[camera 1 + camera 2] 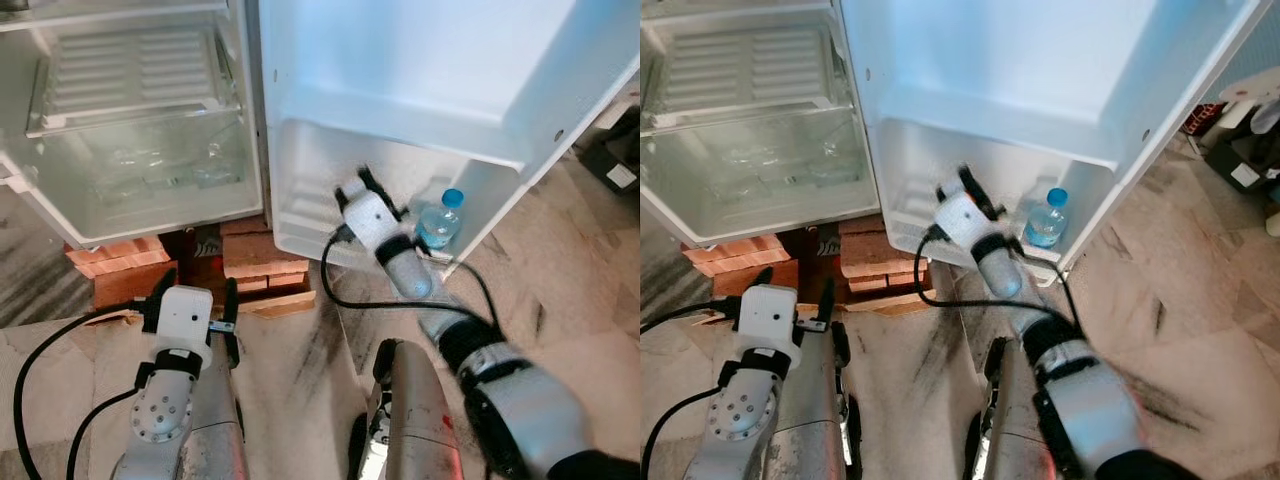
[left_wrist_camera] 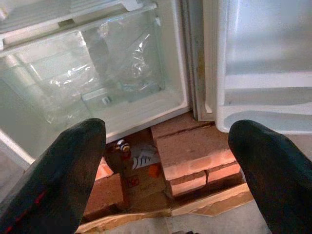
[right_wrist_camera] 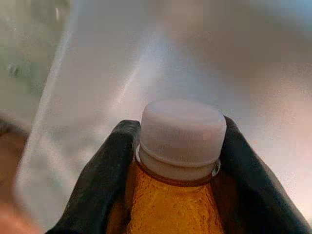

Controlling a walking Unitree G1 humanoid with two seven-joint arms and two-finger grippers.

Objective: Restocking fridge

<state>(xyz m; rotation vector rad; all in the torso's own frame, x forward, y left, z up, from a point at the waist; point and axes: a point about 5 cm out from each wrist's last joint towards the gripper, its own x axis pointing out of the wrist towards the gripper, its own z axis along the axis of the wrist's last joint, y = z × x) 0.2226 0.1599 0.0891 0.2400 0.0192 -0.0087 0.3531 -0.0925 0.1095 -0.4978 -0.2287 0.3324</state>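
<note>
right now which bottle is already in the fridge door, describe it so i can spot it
Start at the open white fridge door on the right and drop to its lowest shelf. In that shelf's right corner stands a small clear plastic water bottle with a blue cap, upright. The right gripper beside it holds a different bottle, amber with a white cap.

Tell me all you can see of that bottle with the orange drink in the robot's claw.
The bottle is clear plastic, holding an orange-amber drink, with a white screw cap above a ring at the neck. The right claw is shut on its neck, one black finger on each side. It is held in the open fridge's lower door shelf, beside a blue-capped water bottle.
</note>
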